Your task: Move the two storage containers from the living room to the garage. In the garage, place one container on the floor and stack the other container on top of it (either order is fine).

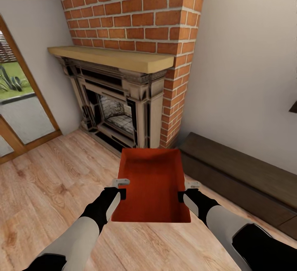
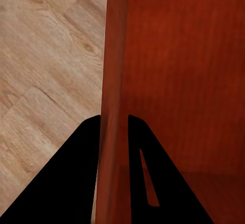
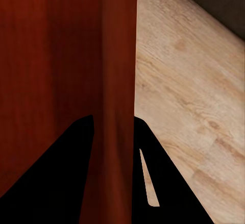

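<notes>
Orange-red container (image 1: 152,184) sits in the lower middle of the head view, held up between the two arms above the light wood floor (image 1: 53,180). It is open at the top, and its inner bottom and tapered walls are visible. The left gripper (image 1: 119,188) is at the container's left wall, and the right gripper (image 1: 187,190) is at its right wall. In the left wrist view, the two black fingers (image 2: 71,183) stand on each side of the thin red wall (image 2: 112,81), one inside and one outside, so this gripper is clamped on the wall. The right wrist view shows the same: black fingers (image 3: 61,178) pressed on both sides of the container wall (image 3: 120,81), with wood planks beside it. Behind the container, in the upper middle of the head view, stands a brick fireplace (image 1: 119,110) with a pale wooden shelf (image 1: 111,57). A long dark bench (image 1: 239,176) runs along the white wall at the right side. A glass door with wooden frame (image 1: 20,110) is at the left edge.
</notes>
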You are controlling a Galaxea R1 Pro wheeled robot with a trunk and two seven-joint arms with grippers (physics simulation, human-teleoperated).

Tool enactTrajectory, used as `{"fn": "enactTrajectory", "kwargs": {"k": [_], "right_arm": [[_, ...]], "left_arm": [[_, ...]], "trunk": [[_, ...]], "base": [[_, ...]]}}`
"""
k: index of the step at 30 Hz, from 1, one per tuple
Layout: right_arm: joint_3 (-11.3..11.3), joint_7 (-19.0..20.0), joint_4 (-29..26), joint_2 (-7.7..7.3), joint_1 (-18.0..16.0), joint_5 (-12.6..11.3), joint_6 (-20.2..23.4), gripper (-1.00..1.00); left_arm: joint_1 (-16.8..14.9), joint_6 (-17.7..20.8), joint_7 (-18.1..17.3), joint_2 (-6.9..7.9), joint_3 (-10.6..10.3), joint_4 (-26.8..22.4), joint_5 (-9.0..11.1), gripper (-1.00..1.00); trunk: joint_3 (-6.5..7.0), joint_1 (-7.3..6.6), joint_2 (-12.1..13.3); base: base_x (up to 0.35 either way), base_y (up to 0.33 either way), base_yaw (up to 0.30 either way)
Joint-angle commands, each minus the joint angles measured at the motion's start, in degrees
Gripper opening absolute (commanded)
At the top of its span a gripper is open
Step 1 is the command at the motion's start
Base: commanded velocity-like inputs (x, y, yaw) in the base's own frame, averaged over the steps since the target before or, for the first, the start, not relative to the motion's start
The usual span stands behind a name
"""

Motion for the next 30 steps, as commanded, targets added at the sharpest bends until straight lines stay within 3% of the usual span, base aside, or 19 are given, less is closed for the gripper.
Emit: {"fn": "enactTrajectory", "kwargs": {"k": [1,30], "right_arm": [[0.1,-0.2,-0.2,-0.27,-0.1,0.4,-4.3,-1.00],[0.1,-0.2,-0.2,-0.27,-0.1,0.4,-4.3,-1.00]], "left_arm": [[0.0,0.5,0.6,0.28,-0.5,0.9,0.9,-1.00],[0.0,0.5,0.6,0.20,-0.6,1.0,0.8,-1.00]], "trunk": [[-0.01,0.04,-0.1],[2.14,0.04,-0.1]], "base": [[0.000,0.000,0.000],[0.000,0.000,0.002]]}}
